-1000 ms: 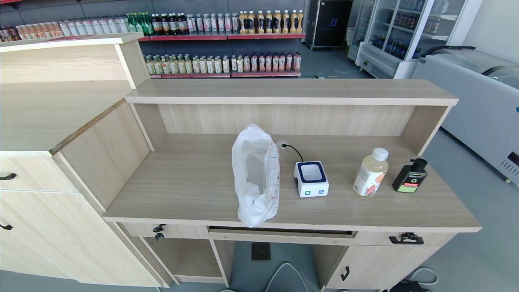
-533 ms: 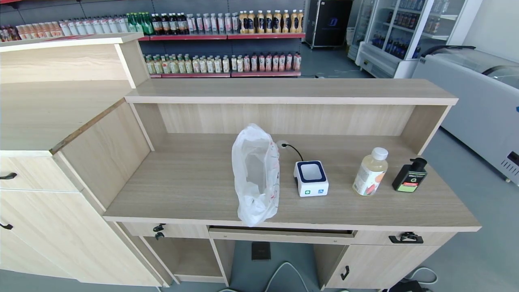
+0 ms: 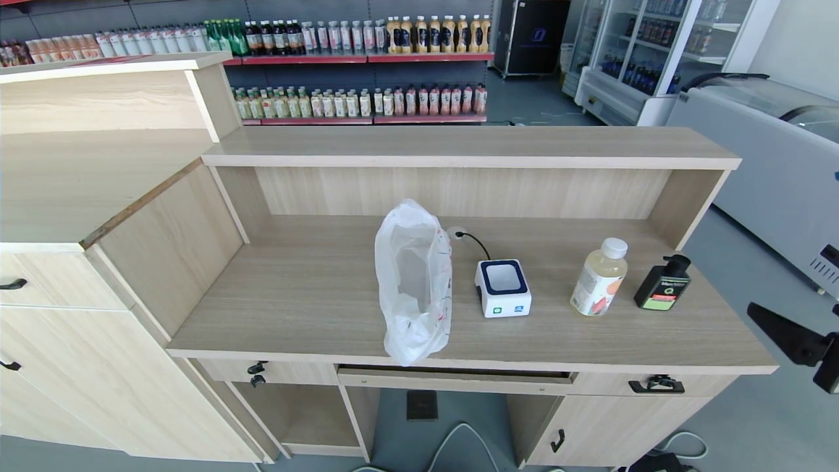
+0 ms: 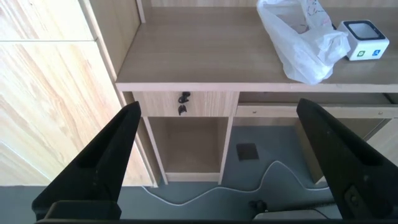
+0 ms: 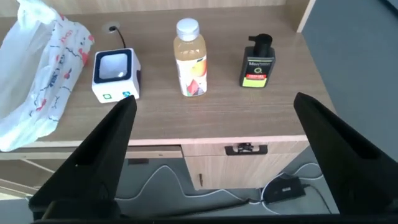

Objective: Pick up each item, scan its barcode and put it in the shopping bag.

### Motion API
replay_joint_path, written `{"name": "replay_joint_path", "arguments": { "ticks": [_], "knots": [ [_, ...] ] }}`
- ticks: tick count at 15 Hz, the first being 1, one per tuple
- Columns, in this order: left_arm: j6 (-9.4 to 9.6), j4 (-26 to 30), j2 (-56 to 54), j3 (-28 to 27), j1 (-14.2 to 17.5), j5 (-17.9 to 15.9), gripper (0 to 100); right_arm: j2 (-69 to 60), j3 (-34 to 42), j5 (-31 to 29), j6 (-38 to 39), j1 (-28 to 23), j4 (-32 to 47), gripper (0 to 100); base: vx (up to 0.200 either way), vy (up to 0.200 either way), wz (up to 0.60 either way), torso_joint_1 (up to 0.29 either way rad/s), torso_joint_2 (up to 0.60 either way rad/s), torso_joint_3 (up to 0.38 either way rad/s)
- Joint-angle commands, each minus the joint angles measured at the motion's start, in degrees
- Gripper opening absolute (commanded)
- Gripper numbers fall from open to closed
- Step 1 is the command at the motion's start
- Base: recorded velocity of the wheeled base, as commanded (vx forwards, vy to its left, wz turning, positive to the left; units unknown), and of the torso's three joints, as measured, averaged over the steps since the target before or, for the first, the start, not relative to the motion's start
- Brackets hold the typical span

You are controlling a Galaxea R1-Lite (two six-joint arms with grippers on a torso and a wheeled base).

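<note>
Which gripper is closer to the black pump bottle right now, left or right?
Right. The right gripper hangs off the counter's front right corner, near the black pump bottle; the left gripper is before the counter's left end, past the shopping bag.

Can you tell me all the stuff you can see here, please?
translucent white plastic shopping bag: one, white with red print, standing on the counter left of the scanner
white cube barcode scanner with dark-blue rim: one, mid-counter
clear plastic juice bottle with white cap: one, pale yellow, upright, right of the scanner
black pump bottle with green-red label: one, rightmost
light wooden checkout counter: one, beige
shelved drink bottles: many, mixed colours, behind the counter
left gripper: black, open, before the counter
right gripper: black, open, near the counter's right end
</note>
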Motion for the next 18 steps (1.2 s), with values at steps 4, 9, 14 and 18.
{"name": "replay_joint_path", "arguments": {
  "ticks": [4,9,14,18],
  "knots": [
    [0.01,0.0,0.0,0.0,0.0,0.0,100,21.5,0.9,-2.1,-1.6,-2.3,-16.1,100,0.000,0.000,0.00,0.000,0.00,0.000],
    [0.01,0.0,0.0,0.0,0.0,0.0,100,33.3,-2.3,-2.5,-1.9,-4.7,-26.0,100,0.000,0.000,0.00,0.000,0.00,0.000],
    [0.01,0.0,0.0,0.0,0.0,0.0,100,37.8,-2.7,-2.2,-2.0,-4.3,-26.3,100,0.000,0.000,0.00,0.000,0.00,0.000],
    [-0.08,0.0,0.0,0.0,0.0,0.0,100,42.9,-2.9,-2.2,-2.0,-1.6,-31.8,100,0.000,0.000,0.00,0.000,0.00,0.000]
  ]
}}
